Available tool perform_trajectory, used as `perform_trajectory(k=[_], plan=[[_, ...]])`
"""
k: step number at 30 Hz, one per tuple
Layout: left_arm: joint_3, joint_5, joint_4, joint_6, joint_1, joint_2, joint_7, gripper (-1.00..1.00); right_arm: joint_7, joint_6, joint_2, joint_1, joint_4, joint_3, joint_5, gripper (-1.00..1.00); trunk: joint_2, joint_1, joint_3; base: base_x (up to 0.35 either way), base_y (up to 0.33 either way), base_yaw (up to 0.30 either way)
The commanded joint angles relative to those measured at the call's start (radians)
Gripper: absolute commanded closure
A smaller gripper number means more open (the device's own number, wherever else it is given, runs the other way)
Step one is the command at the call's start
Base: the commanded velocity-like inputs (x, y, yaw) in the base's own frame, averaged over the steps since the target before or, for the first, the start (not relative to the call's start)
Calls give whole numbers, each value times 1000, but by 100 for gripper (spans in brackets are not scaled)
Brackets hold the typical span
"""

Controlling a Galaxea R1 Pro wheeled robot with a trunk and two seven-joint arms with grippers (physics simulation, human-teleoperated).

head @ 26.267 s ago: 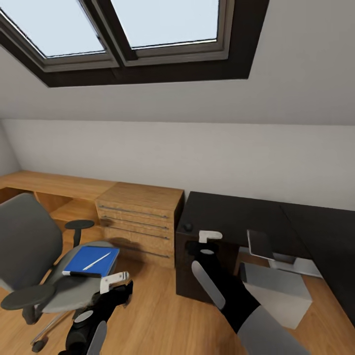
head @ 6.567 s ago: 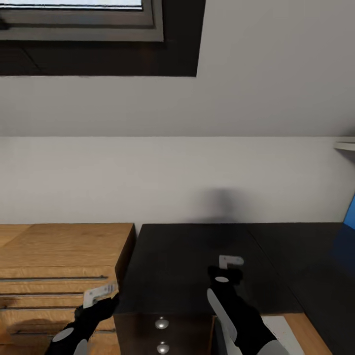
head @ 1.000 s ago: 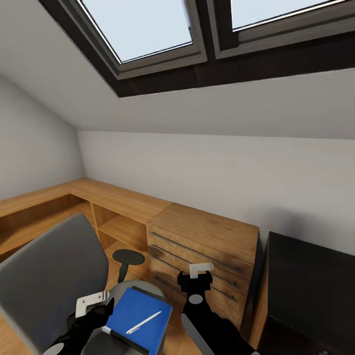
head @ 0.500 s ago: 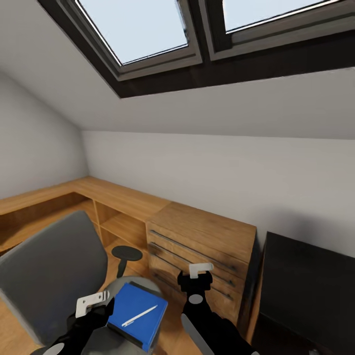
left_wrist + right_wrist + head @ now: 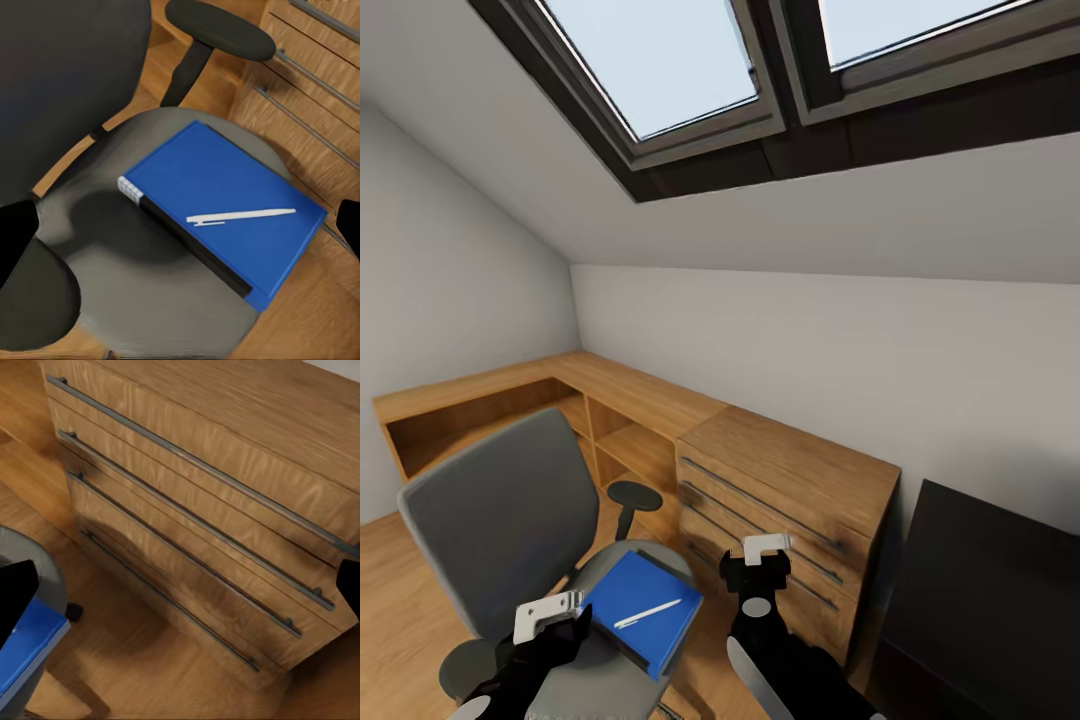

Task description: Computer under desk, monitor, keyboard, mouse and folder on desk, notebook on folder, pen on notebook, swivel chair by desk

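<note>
The grey swivel chair point(image 5: 490, 515) stands low at the left in the head view. On its seat point(image 5: 112, 247) lies the blue folder point(image 5: 645, 612) with a black edge, and the white pen point(image 5: 648, 613) rests on top of it. My left gripper point(image 5: 548, 618) hovers open just above the seat beside the folder point(image 5: 225, 195); the pen point(image 5: 240, 217) lies to the right of its spread fingertips point(image 5: 15, 236). My right gripper point(image 5: 762, 560) is open and empty, facing the wood chest. A corner of the black desk point(image 5: 990, 590) shows at lower right. Computer, monitor, keyboard, mouse and notebook are out of view.
A light wood chest point(image 5: 790, 495) with long steel handles point(image 5: 202, 525) stands between chair and desk. A low wood shelf unit point(image 5: 510, 400) runs along the wall and round the left corner. The chair's black armrest point(image 5: 221, 30) sits near the chest. A skylight point(image 5: 660, 60) is overhead.
The whole view has swung to the left, so chair, chest and desk sit further right in the picture. Both grippers keep the same pose and stay open.
</note>
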Motion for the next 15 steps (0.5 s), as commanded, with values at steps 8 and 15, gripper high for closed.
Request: perform_trajectory(k=[8,15], plan=[[-1,11,-2,3,0,0,8,-100,-7,6,0,-1,1,21,-5,-100,-1,0,-1,-9,-43,277],[-1,11,-2,3,0,0,8,-100,-7,6,0,-1,3,37,-5,-100,-1,0,-3,-2,-7,277]])
